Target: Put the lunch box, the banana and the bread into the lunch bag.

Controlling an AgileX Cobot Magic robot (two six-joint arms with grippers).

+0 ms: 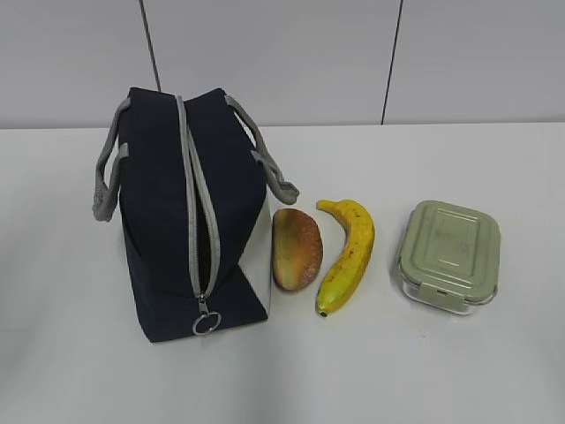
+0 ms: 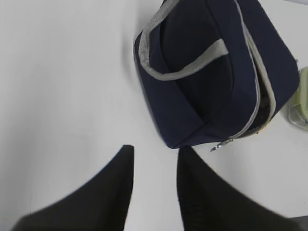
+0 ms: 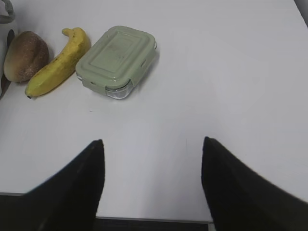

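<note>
Nothing packed yet: bread [image 1: 297, 249], banana [image 1: 346, 254] and lunch box [image 1: 449, 253] lie right of the lunch bag [image 1: 185, 212]; left hand [image 2: 155, 166] and right hand [image 3: 153, 163] both released, empty

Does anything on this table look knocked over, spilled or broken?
Nothing stands out. The lunch bag stands upright with its zipper partly open, and the bread, banana and lunch box lie in a tidy row beside it, lid on, nothing spilled. Both end effectors hang open over bare table, holding nothing.
</note>
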